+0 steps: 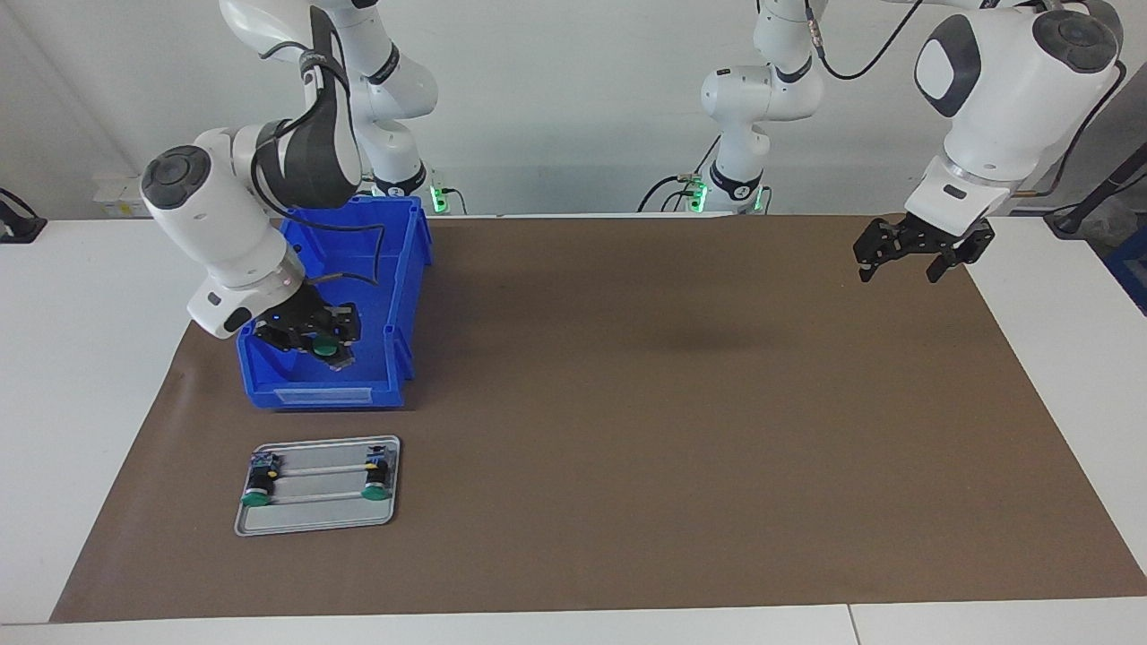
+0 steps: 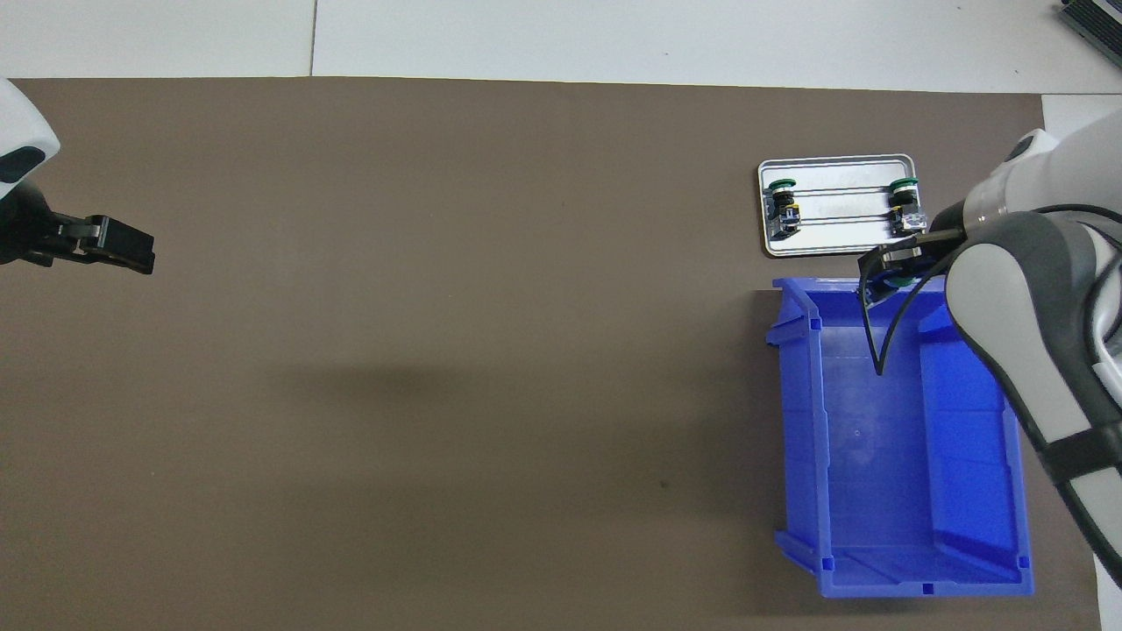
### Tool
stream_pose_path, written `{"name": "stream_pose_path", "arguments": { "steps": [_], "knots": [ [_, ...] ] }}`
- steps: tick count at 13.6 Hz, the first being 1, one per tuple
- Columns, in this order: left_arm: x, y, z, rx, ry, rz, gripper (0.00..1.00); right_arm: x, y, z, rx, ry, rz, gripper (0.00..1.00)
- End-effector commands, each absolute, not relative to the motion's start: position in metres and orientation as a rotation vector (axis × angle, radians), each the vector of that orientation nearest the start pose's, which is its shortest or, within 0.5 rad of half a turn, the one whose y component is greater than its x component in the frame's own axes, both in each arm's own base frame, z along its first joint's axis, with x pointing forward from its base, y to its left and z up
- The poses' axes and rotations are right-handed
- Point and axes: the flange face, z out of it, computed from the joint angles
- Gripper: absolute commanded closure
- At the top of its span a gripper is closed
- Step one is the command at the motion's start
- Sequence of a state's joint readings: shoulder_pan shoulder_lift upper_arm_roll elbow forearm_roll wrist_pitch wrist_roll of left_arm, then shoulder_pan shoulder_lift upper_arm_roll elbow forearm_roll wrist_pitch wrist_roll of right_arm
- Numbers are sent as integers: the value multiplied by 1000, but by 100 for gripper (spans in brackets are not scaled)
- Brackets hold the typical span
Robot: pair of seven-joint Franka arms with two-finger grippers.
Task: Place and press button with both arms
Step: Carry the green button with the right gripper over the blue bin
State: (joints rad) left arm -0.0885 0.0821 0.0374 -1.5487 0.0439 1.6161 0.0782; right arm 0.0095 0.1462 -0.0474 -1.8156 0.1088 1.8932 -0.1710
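Note:
My right gripper [image 1: 321, 348] is shut on a button [image 1: 324, 344] with a round green cap and a dark body. It hangs over the blue bin [image 1: 323, 394], at the end that faces the tray. In the overhead view the right gripper [image 2: 894, 267] peeks out from under the arm at the bin's [image 2: 877, 456] rim, with a sliver of the button's green cap [image 2: 898, 280] showing. My left gripper [image 1: 923, 251] waits open and holds nothing, over the brown mat at the left arm's end; the overhead view shows the left gripper [image 2: 114, 247] at the frame's edge.
A small metal tray [image 1: 318, 520] lies on the mat, farther from the robots than the bin, also seen as the tray [image 2: 841, 232]. Two green-capped buttons [image 1: 258, 485] [image 1: 376, 479] rest on its rails. White table borders the brown mat [image 1: 672, 430].

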Motion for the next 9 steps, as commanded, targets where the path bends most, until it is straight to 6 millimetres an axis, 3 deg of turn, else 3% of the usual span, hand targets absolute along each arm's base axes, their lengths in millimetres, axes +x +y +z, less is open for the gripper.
{"name": "stream_pose_path", "arguments": {
  "steps": [1,3,4,8,9],
  "knots": [
    [574,-24,594,-3071,187,20,0,535,-23,416,-3008,-165,84,100],
    [574,-24,594,-3071,187,20,0,500,-22,383,-3026,-150,4,100],
    [574,-24,594,-3071,187,20,0,492,-20,374,-3030,-151,-18,100],
    [574,-24,594,-3071,187,20,0,478,-24,351,-3031,-162,13,100],
    [574,-24,594,-3071,187,20,0,478,-23,349,-3031,-159,20,82]
  ]
}}
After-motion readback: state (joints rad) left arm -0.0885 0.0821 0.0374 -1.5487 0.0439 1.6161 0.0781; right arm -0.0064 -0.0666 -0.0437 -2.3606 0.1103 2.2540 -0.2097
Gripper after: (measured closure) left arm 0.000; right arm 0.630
